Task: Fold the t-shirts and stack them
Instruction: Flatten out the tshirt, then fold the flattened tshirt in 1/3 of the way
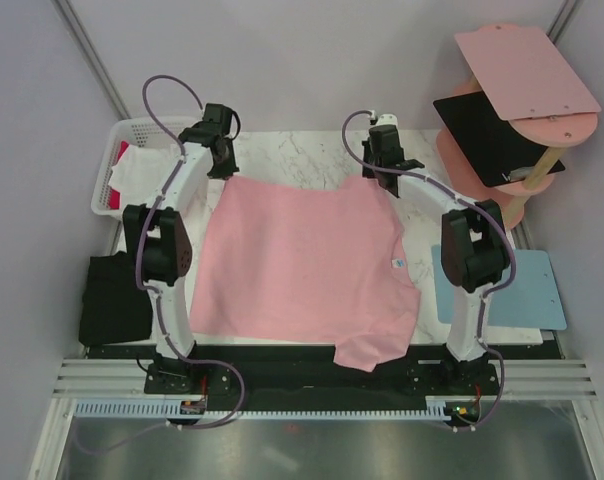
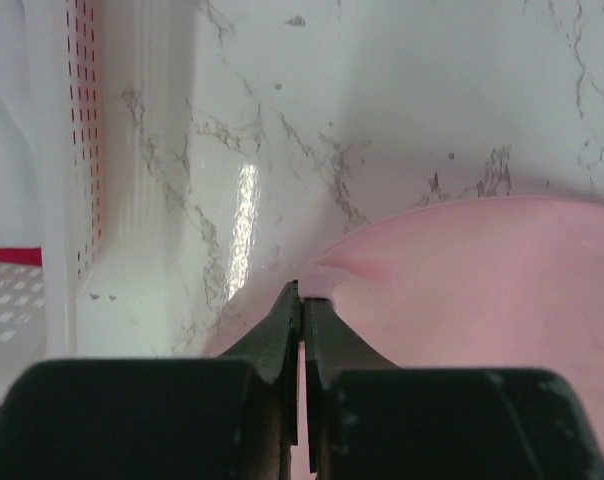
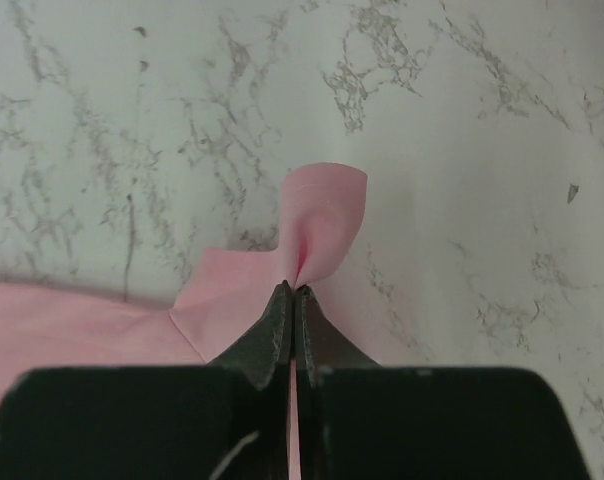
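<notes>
marble table [image 1: 282, 150] | pink t-shirt [image 1: 302, 260] flat at centre, unfolded | left gripper [image 2: 301, 296] clamped on its 11 o'clock corner, right gripper [image 3: 294, 290] clamped on its 1 o'clock corner | black t-shirt [image 1: 112, 300] at 9 o'clock | nothing stacked yet

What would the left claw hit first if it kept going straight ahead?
Probably the bare marble table just past the pink t-shirt corner that the left gripper pinches, though depth is unclear; the white basket sits off to its side.
</notes>
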Controlling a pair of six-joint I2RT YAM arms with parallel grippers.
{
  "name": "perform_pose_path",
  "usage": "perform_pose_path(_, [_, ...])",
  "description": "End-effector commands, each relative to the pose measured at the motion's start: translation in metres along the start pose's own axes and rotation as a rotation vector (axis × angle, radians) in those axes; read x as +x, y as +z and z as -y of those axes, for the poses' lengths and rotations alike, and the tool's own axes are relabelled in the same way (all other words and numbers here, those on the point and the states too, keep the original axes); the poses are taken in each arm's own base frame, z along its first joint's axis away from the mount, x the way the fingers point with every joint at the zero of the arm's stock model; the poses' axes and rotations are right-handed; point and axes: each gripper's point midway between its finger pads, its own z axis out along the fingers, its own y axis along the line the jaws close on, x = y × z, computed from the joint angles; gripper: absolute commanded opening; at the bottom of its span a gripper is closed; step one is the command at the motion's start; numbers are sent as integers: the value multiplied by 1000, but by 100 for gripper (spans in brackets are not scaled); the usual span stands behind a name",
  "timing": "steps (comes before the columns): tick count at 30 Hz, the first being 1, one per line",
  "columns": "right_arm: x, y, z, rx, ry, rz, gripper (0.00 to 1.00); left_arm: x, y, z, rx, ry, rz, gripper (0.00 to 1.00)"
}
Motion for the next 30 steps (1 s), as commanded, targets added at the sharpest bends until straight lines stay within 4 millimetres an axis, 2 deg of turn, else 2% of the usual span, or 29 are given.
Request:
perform_pose_path(1, [-36, 42, 27, 61, 67, 85, 0, -61, -2, -2, -41, 28, 141, 2])
perform_pose_path(2, [-45, 45, 29, 66, 69, 103, 0, -61, 9, -2, -54, 31, 130, 2])
perform_pose_path(3, [-44, 49, 32, 82, 60, 104, 0, -69, 6, -1, -54, 34, 146, 2])
perform_pose_path(5, [-44, 56, 34, 81, 46, 105, 0, -71, 11, -1, -62, 31, 144, 2])
perform_pose_path(7, [-49, 54, 32, 67, 30, 117, 0, -70, 10, -3, -63, 19, 144, 2])
perform_pose_path(8, [-48, 52, 32, 64, 27, 118, 0, -72, 2, -3, -62, 14, 153, 2])
perform_pose_path(9, [-50, 48, 33, 64, 30, 127, 0, -67, 2, -6, -71, 9, 146, 2])
perform_pose_path(10, [-66, 37, 31, 51, 44, 177, 0, -66, -2, -7, -75, 6, 147, 2])
perform_pose_path(11, [-61, 34, 29, 34, 46, 178, 0, -64, -6, -9, -75, 5, 148, 2])
perform_pose_path(13, [-76, 18, 27, 14, 67, 210, 0, -57, -15, -13, -75, 12, 145, 2])
perform_pose_path(15, [-71, 11, 28, 12, 77, 190, 0, -47, -18, -18, -85, 28, 127, 2])
perform_pose_path(16, [-76, 2, 27, 6, 82, 203, 0, -42, -18, -20, -92, 33, 118, 2])
perform_pose_path(17, [-62, 0, 28, 8, 83, 174, 0, -38, -18, -22, -103, 39, 110, 2])
perform_pose_path(18, [-57, -3, 31, 12, 87, 166, 0, -25, -14, -26, -113, 46, 79, 2])
perform_pose_path(19, [-59, -13, 31, 9, 93, 174, 0, -23, -19, -28, -113, 45, 80, 2])
perform_pose_path(20, [-41, -14, 34, 14, 88, 139, 0, -19, -20, -29, -113, 45, 74, 2])
perform_pose_path(21, [-36, -18, 36, 19, 87, 132, 0, -7, -17, -32, -122, 51, 46, 2])
perform_pose_path(22, [-38, -28, 37, 22, 90, 141, 0, -5, -22, -33, -124, 49, 53, 2])
perform_pose_path(23, [-16, -30, 42, 36, 79, 87, 0, -1, -22, -38, -143, 51, 47, 2])
perform_pose_path(25, [-10, -43, 45, 44, 82, 79, 0, 7, -23, -42, -157, 58, 32, 2])
perform_pose_path(26, [3, -46, 48, 50, 81, 52, 0, 11, -23, -46, -170, 68, 24, 2])
perform_pose_path(29, [24, -58, 47, 41, 84, -9, 0, 18, -23, -50, -185, 83, 9, 2])
perform_pose_path(30, [25, -64, 45, 34, 87, -10, 0, 20, -23, -51, -189, 85, 3, 2])
